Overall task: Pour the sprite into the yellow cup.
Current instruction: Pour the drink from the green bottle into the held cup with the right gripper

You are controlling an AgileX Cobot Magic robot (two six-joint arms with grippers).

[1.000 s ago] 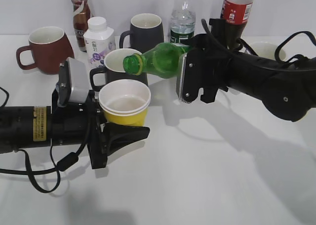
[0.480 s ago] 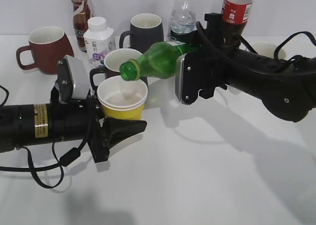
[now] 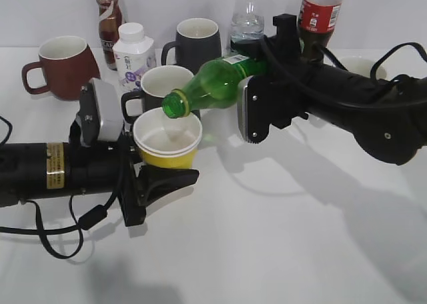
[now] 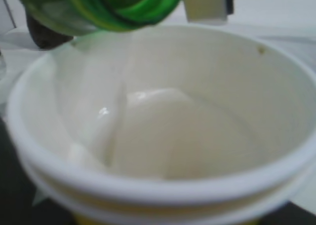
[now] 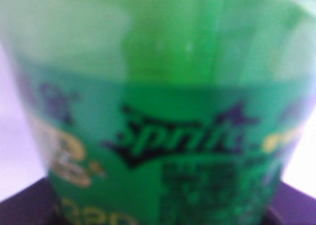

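While my left gripper point(image 3: 167, 177) pinches the yellow cup point(image 3: 167, 142), my right gripper point(image 3: 257, 84) clamps the tilted sprite point(image 3: 210, 86), its mouth over the cup's rim.

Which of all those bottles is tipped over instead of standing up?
The green Sprite bottle. The right gripper holds it tilted, mouth down over the yellow cup; the cola bottle and water bottle stand upright behind.

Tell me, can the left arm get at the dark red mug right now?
Probably not: its jaws are shut on the yellow cup, under the sprite mouth, though the dark red mug stands unobstructed.
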